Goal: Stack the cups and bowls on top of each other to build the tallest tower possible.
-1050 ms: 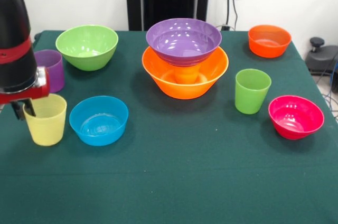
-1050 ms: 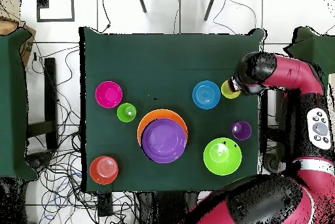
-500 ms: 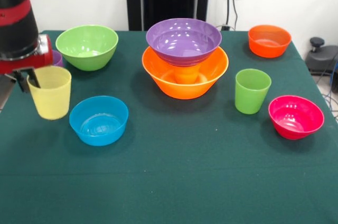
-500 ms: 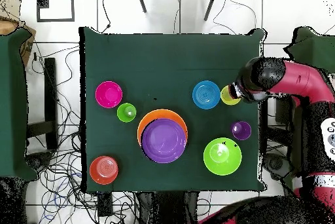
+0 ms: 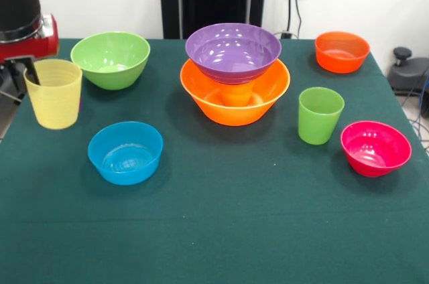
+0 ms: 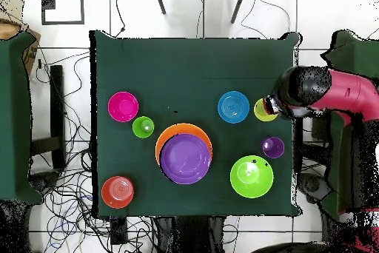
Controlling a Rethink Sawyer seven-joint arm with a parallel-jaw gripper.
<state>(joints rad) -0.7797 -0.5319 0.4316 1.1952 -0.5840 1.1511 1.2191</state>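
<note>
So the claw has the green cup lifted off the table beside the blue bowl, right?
Not the green cup. The front view shows the claw holding the yellow cup lifted beside the blue bowl; the green cup stands on the table.

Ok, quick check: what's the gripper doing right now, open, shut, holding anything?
Gripper: shut on the pale yellow cup, gripping its rim and holding it above the table.

A dark green tablecloth (image 5: 221,230) covers the table, with tangled cables (image 6: 63,191) on the tiled floor (image 6: 222,2) around it.
</note>
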